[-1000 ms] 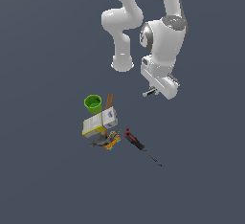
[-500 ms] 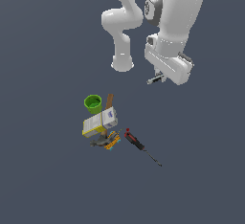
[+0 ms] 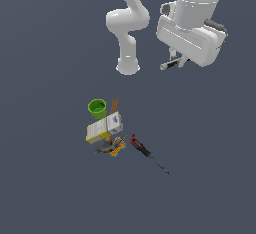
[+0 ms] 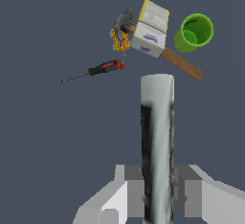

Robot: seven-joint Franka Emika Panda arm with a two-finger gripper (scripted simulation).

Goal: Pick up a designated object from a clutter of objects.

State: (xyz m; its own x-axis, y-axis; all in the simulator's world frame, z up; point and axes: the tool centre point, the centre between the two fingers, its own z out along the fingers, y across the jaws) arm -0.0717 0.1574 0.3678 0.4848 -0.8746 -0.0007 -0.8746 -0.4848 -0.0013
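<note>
Marker: lower end cut off by wrist view's edge, between the gripper fingers. In exterior view it's only a tiny sliver under the wrist, too small to read. Brown stick partly hidden under box. Orange-grey tangle beside box: blurred, shape unclear. Arm's upper part cut off in exterior view.

Plain dark grey-blue floor under everything, bare, featureless.
</note>
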